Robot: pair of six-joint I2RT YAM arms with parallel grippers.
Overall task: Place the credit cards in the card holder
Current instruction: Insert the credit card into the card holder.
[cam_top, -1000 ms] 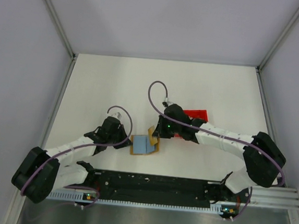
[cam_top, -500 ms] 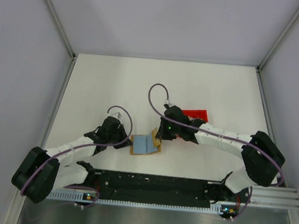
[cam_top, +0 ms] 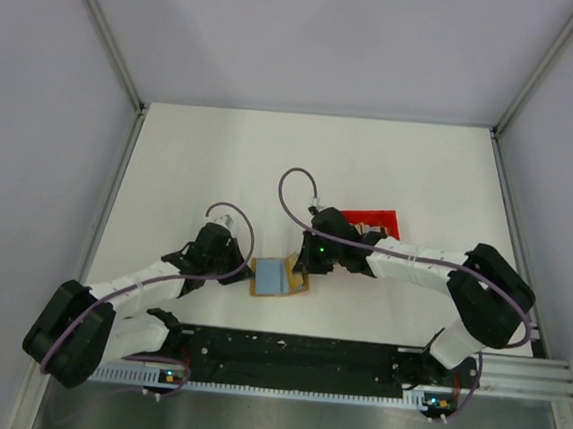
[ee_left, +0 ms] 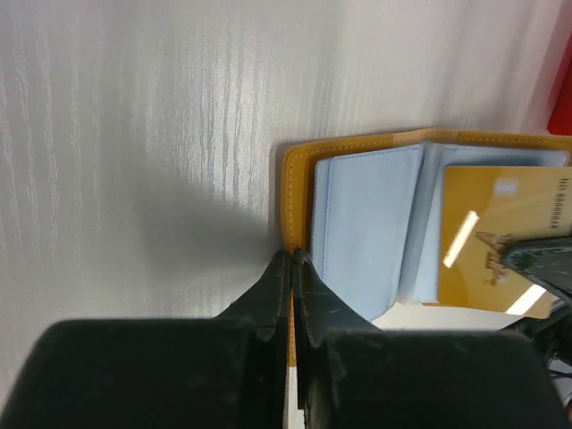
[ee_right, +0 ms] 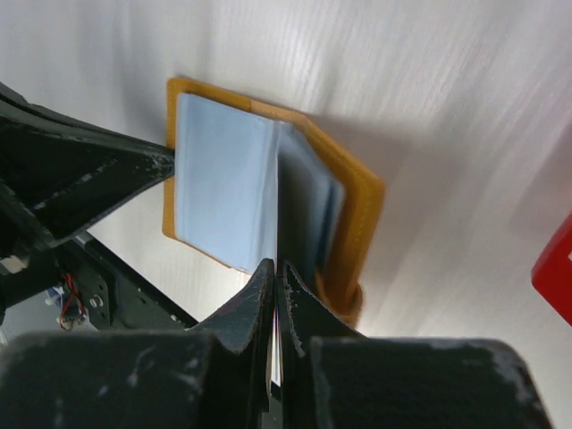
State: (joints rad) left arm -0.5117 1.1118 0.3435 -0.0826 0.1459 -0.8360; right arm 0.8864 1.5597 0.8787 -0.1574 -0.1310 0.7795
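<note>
Both stayed clamped: left jaws pinching the card holder's [cam_top: 279, 279] edge, right jaws pinching a card [ee_left: 487, 237] and shifted nearer the holder, uncovering more red tray [cam_top: 374, 222].

white table [cam_top: 221, 159]: open card holder [cam_top: 273, 278], red tray [cam_top: 387, 223].

White table [cam_top: 201, 157] boxed by pale, seemingly lilac walls [cam_top: 312, 36].

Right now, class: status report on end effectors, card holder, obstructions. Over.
Left end effector shut on card holder edge. Right end effector shut on gold card over holder. Red tray aside, not blocking.
</note>
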